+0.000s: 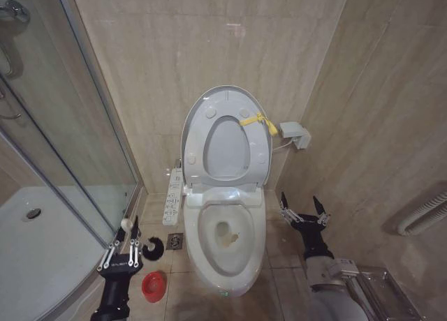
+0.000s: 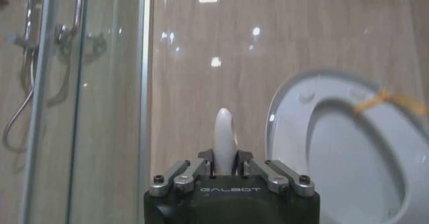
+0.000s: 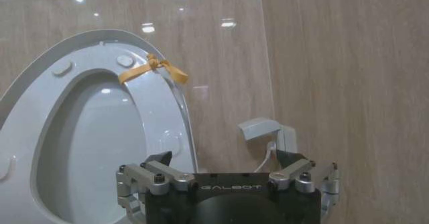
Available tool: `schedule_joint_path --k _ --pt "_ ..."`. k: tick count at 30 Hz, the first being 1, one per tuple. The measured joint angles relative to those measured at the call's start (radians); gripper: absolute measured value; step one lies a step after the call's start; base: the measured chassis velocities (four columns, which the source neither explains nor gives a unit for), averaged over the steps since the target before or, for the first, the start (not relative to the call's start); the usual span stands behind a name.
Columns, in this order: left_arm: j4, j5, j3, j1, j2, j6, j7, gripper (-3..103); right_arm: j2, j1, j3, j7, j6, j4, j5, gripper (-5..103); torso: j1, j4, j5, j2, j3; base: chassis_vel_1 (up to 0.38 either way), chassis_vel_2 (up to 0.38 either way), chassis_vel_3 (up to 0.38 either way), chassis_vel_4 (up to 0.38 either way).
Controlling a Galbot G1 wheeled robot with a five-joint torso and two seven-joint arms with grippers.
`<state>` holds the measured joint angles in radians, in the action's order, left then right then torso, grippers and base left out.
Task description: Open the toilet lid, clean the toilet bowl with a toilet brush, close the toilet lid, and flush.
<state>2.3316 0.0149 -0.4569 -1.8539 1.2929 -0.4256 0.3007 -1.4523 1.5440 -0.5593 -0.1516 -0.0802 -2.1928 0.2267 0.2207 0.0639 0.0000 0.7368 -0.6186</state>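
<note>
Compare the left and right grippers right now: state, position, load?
The left gripper is shut on the toilet brush handle, left of the toilet bowl; the right gripper is open and holds nothing, right of the bowl. Left sits nearer the red holder. Both hang low beside the bowl, fingers pointing at the back wall.

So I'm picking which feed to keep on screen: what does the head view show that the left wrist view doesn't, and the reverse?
Head view alone: the toilet bowl, the red holder, the brush's dark bristle head, and the right pincer, open beside the bowl. Left wrist view alone: a close look at the left pincer shut on the toilet brush handle. Both share the raised toilet lid with its yellow tie, and the glass shower wall.
</note>
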Motion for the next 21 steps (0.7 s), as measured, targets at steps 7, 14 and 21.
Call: schedule_joint_path --k 7,14,21 --pt "0.054 0.022 0.048 0.04 -0.018 0.008 -0.059 22 0.0 0.0 0.0 0.0 0.0 0.0 0.0 100 0.0 0.0 0.0 0.0 0.0 0.0 0.0 0.0 0.0" --pt "0.025 0.155 0.107 0.141 -0.084 0.055 -0.151 22 0.0 0.0 0.0 0.0 0.0 0.0 0.0 100 0.0 0.0 -0.0001 0.0 0.0 0.0 0.0 0.0 0.0" --pt "-0.087 0.279 0.158 0.281 -0.184 0.049 -0.208 22 0.0 0.0 0.0 0.0 0.0 0.0 0.0 100 0.0 -0.0001 -0.0002 0.0 0.0 0.0 0.0 0.0 0.0"
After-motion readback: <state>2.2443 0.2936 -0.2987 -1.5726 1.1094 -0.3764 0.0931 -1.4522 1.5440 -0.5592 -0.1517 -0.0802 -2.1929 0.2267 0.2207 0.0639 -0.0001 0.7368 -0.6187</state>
